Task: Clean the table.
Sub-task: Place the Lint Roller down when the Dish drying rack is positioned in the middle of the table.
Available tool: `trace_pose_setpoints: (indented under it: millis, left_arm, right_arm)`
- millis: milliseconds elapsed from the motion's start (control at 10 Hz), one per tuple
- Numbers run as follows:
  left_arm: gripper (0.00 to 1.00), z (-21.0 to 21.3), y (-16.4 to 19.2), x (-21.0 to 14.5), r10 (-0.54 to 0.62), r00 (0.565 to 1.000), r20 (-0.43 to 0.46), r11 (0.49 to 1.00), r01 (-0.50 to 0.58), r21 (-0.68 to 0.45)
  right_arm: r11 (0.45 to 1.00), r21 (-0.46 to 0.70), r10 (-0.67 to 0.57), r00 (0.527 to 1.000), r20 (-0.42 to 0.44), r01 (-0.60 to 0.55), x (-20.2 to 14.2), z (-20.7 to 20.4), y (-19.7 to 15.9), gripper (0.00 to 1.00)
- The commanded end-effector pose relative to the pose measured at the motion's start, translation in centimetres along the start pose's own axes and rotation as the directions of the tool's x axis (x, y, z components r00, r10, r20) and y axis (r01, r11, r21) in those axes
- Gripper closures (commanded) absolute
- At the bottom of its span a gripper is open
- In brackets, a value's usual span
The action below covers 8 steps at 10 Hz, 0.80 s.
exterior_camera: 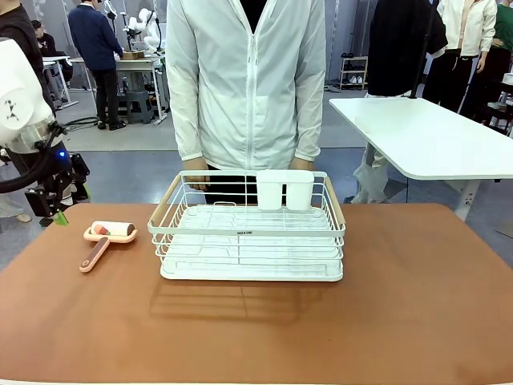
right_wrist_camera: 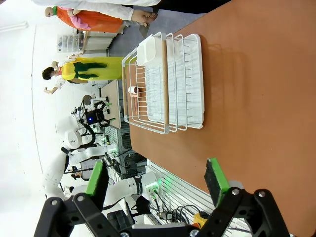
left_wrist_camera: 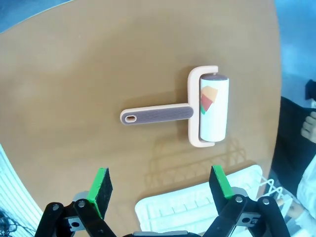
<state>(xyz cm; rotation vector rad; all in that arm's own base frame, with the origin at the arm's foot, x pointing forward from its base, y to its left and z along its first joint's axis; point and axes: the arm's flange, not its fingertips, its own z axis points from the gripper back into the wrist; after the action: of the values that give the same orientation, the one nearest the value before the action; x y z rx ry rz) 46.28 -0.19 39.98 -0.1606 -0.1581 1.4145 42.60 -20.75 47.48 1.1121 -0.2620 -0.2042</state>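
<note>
the reddish-brown tabletop [exterior_camera: 417,305] carried a white wire dish rack [exterior_camera: 250,233] near its far middle and a pink lint roller [exterior_camera: 106,239] lying just left of the rack.

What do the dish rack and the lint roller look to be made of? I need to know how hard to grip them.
Dish rack: thin white-coated wire, likely metal, with wood-coloured side handles and a white, probably plastic, drip tray. Lint roller: smooth peach frame, looks plastic; ribbed brown handle, possibly rubbery; white paper-like roll with a printed label.
</note>
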Motion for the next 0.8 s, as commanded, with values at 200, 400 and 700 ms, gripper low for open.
trace_pose_setpoints:
  millis: [200,400,700]
  left_arm:
    - [0.0,0.4,-0.28,0.0,0.0,1.0,-0.005,1.0,0.0,0.019]
    - [0.0,0.4,-0.28,0.0,0.0,1.0,-0.005,1.0,0.0,0.019]
    - [0.0,0.4,-0.28,0.0,0.0,1.0,-0.005,1.0,0.0,0.019]
  right_arm:
    - [1.0,0.006,0.006,1.0,0.001,-0.006,-0.05,0.05,0.29,0.0]
    - [1.0,0.006,0.006,1.0,0.001,-0.006,-0.05,0.05,0.29,0.0]
    - [1.0,0.006,0.006,1.0,0.001,-0.006,-0.05,0.05,0.29,0.0]
